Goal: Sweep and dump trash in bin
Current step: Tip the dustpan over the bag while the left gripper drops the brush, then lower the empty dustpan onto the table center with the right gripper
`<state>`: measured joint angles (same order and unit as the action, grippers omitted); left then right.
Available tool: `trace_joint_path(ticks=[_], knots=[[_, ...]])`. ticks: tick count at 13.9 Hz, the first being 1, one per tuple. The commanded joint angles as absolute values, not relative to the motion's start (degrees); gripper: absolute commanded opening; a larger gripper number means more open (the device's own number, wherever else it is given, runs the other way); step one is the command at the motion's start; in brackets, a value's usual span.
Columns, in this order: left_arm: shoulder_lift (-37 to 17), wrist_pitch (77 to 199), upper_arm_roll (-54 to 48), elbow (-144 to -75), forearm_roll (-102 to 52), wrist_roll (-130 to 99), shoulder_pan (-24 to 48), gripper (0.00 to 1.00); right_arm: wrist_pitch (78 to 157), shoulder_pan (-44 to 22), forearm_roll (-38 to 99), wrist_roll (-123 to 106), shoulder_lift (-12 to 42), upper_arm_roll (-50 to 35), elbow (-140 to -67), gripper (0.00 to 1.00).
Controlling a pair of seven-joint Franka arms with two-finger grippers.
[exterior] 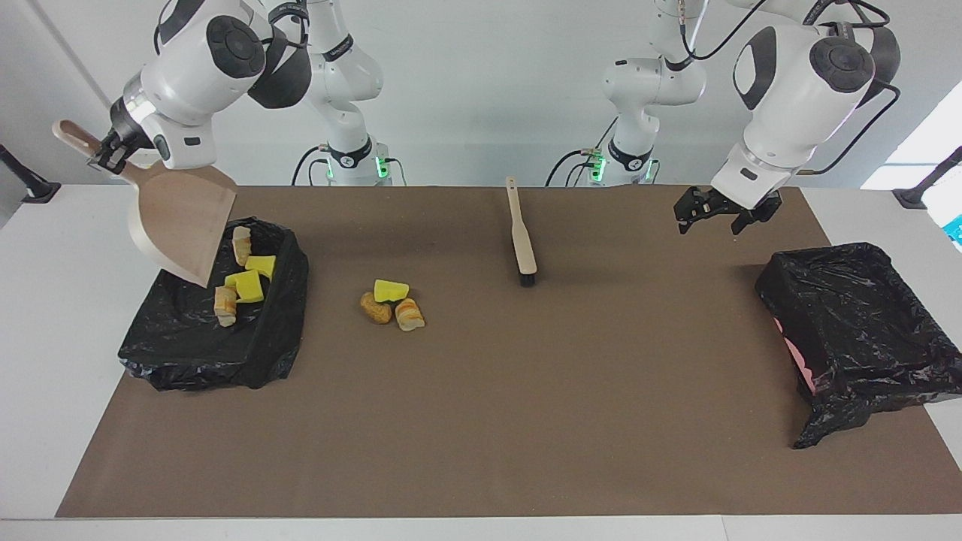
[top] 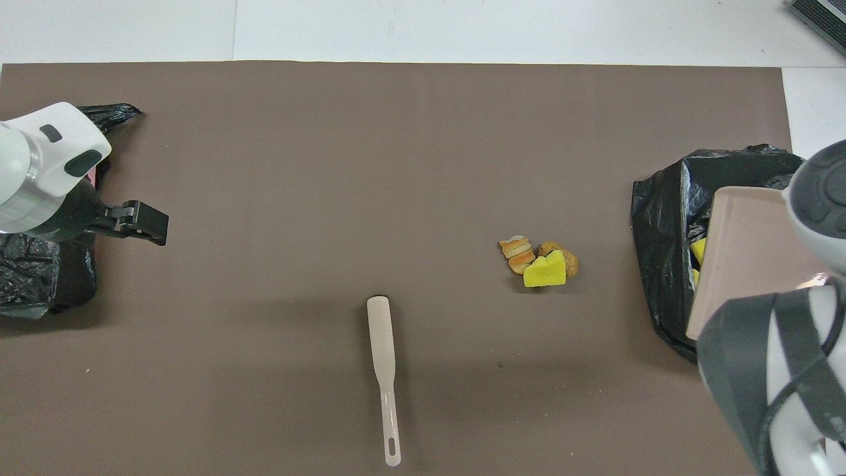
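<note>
**Dustpan tipped over the bin, three pieces left on the mat**

You have a white worktop (exterior: 30, 315) under a brown mat (exterior: 481, 421), with a pale wall at the robots' end. The trash (exterior: 242, 284), yellow sponge and orange-striped lumps, lies in the black-lined bin (exterior: 188, 353); three more pieces (exterior: 392, 302) sit together mid-mat. Your right hand (exterior: 105, 154) is clamped on the dustpan (exterior: 180, 225) handle above that bin. Your left hand (exterior: 710, 210) waits, fingers apart, over the mat near the other black-lined bin.
</note>
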<state>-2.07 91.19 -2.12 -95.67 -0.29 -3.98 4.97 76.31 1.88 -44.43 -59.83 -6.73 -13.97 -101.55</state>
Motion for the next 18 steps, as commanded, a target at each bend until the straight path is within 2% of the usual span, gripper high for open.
trace_joint_path(ticks=[1,3,7,9,13,16,18], knots=[[-2.72,90.26,-2.81,-94.31,0.7,-3.34,4.22,1.0,74.8,2.11,-36.51,-49.79,-7.82,-15.73,-101.16,0.0],[-2.72,90.26,-2.81,-94.39,0.7,-3.34,4.31,1.0,75.93,2.2,-26.68,-38.82,-7.82,-15.73,-101.16,0.0],[-2.72,90.26,-2.81,-94.39,0.7,-3.34,4.22,1.0,81.55,1.15,-16.1,-22.73,-6.51,-17.22,-100.9,0.0],[-2.72,90.26,-2.81,-94.39,0.7,-3.34,4.31,1.0,83.49,-4.45,-14.16,-10.61,-3.44,-17.31,-100.64,0.0],[-2.72,90.26,-2.81,-94.39,0.7,-3.34,4.22,1.0,87.96,-12.38,-11.44,18.67,9.64,-17.31,-92.22,0.0],[-2.72,90.26,-2.81,-94.39,0.79,-3.34,4.22,1.0,97.8,-13.7,-8.62,26.78,16.58,-17.31,-88.09,0.0],[-2.72,90.26,-2.81,-94.39,0.7,-3.34,4.22,1.0,99.22,-17.91,-8.7,33.2,25.01,-17.14,-79.5,0.0]])
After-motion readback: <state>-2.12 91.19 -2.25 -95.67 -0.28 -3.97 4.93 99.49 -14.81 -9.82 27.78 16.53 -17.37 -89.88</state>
